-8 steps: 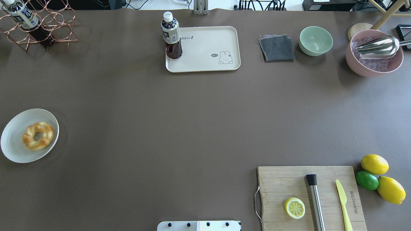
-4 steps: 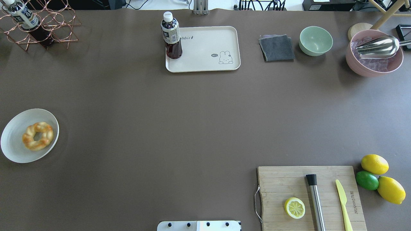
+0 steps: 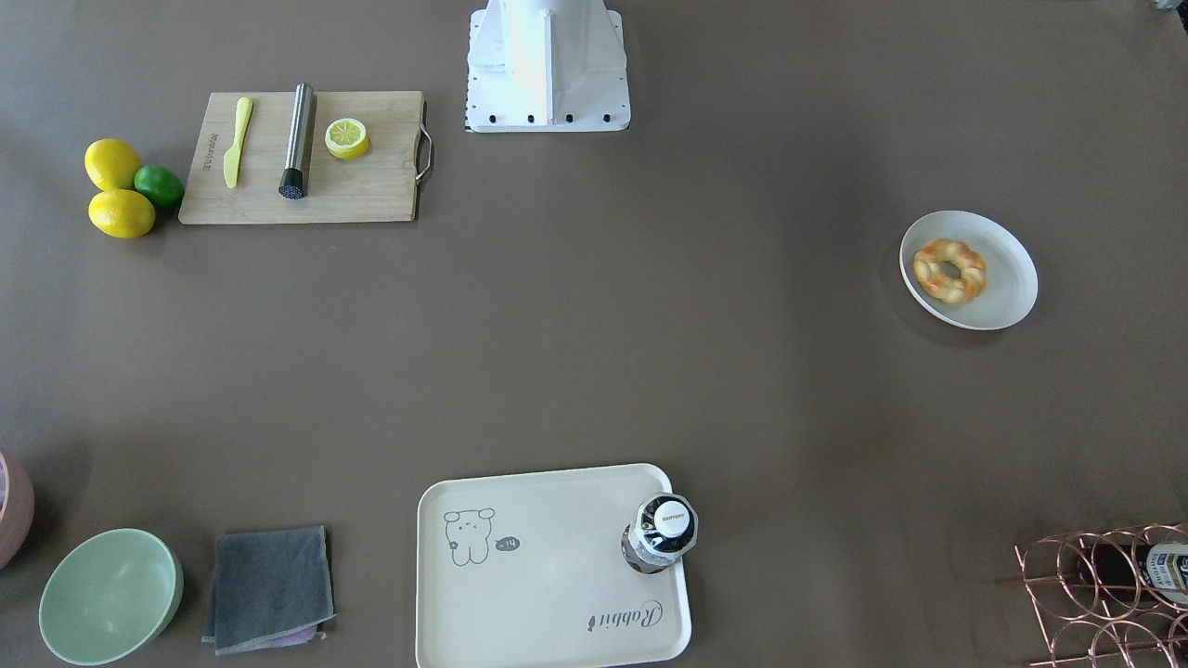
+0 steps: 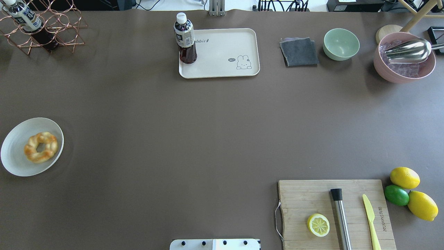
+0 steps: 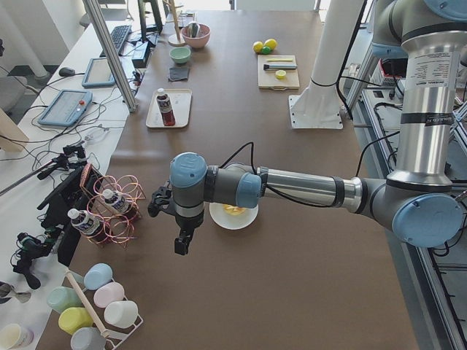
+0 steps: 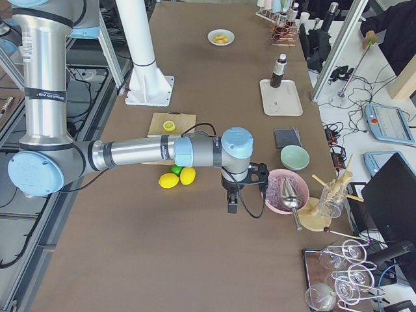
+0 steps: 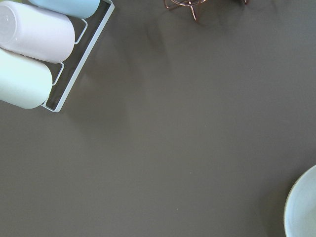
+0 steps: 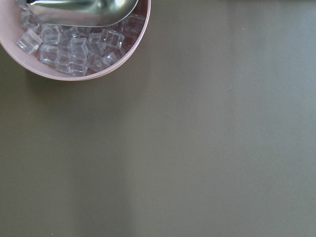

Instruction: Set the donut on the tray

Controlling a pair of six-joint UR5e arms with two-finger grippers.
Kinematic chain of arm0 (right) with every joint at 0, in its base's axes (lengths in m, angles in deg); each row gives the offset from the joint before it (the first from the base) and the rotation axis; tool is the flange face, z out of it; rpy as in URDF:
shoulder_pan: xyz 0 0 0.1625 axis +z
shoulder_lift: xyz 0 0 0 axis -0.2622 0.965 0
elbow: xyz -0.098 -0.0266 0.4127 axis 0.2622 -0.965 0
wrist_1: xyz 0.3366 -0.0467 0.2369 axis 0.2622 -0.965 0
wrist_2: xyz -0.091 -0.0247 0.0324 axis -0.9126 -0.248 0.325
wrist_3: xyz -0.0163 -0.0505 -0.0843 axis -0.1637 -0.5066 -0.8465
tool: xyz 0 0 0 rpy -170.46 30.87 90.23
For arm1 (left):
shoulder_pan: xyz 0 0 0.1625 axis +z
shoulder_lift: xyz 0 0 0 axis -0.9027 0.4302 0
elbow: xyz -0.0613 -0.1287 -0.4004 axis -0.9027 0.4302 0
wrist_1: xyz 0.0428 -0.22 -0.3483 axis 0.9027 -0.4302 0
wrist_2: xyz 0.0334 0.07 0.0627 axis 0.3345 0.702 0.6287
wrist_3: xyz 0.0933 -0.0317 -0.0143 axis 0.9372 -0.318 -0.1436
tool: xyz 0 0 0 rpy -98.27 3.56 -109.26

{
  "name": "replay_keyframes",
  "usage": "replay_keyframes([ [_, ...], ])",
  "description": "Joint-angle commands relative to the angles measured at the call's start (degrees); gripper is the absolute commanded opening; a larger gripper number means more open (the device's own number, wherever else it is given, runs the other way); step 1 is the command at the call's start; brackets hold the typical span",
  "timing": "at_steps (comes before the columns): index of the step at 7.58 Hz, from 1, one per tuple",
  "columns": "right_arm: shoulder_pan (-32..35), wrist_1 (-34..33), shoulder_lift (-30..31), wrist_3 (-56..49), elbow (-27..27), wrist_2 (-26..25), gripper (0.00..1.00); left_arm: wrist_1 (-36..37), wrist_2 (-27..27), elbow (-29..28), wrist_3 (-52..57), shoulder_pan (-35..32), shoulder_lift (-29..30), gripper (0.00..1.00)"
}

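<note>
Golden-yellow, likely light, soft, crushable; lies on plate near left edge of table. Best to pinch donut gently across one side of ring. Cannot tell spread of left claw or right claw.

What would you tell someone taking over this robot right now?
Left gripper: hangs above the table near the white plate; open or shut cannot be told.
Right gripper: beside the pink bowl; likewise cannot be told.
The donut lies on the plate. The tray holds only a bottle.
Done: nothing.
Left: grasp the donut, set it on the tray.
</note>
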Motion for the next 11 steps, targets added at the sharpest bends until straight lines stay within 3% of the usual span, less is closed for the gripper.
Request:
replay_keyframes([
  [1,0.0,0.0,-0.2,0.0,0.0,0.1,1.00,-0.2,0.1,0.0,0.0,0.0,-0.3,0.98],
  [11,0.1,0.0,0.0,0.0,0.3,0.1,1.00,-1.0,-0.3,0.5,-0.1,-0.1,0.2,1.00],
])
